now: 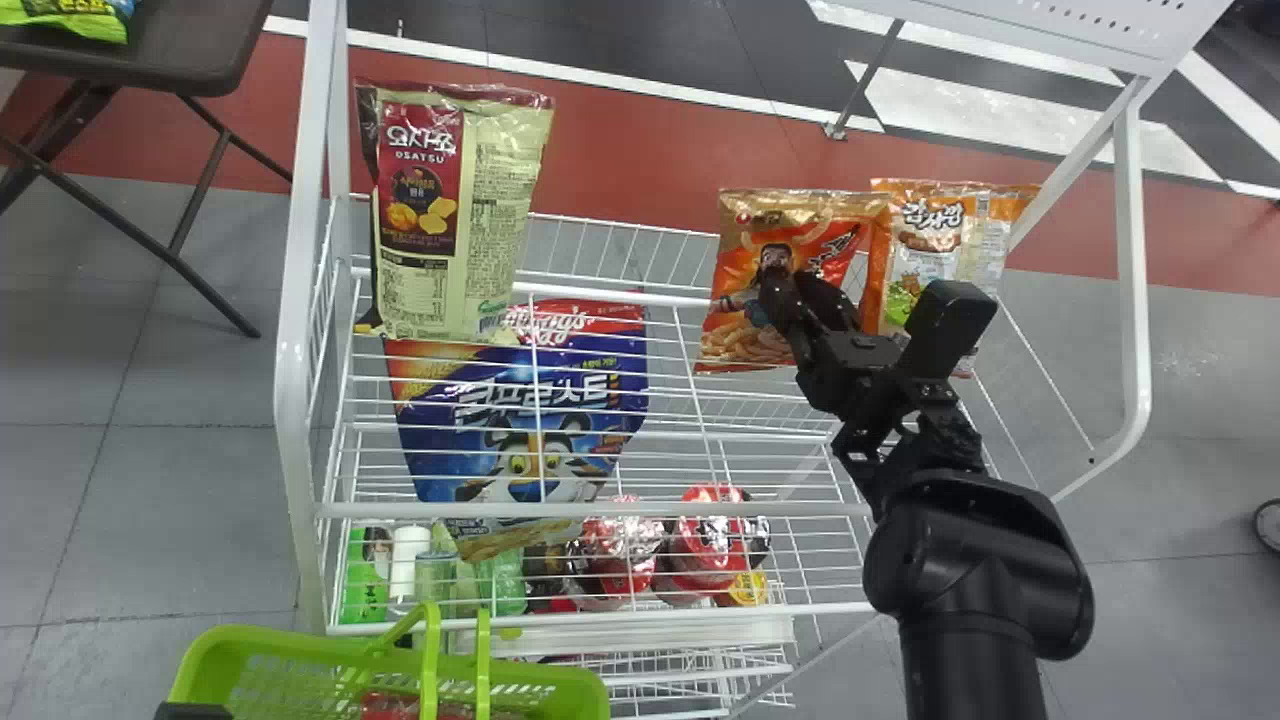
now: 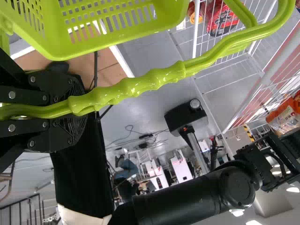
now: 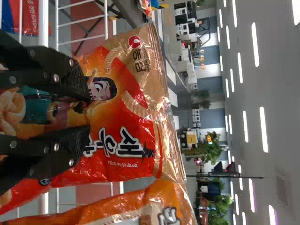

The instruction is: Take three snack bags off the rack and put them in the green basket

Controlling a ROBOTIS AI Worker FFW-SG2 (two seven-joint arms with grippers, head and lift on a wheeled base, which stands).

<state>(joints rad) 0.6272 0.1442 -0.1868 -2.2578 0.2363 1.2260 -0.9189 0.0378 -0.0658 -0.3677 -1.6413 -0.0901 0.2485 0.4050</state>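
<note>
1. Presently, the right end effector (image 1: 800, 290) is at the front face of the orange snack bag (image 1: 735, 345), on the right-hand part of the white rack (image 1: 292, 400).
2. Right end effector (image 3: 89, 110) condition: closing; its two fingers stand apart, the bag's printed face visible between them.
3. An orange-and-white bag (image 1: 930, 240) is just beside that bag, on its right.
4. Left end effector (image 1: 195, 711) condition: grasping the handle (image 2: 126, 93) of the green basket (image 1: 300, 645), at the rack's near left corner.
5. Basket contents: red packaging (image 1: 390, 705).
6. Also on the rack, left side: a cream-and-red bag (image 1: 480, 220), overlapping a blue cereal bag (image 1: 520, 400).
</note>
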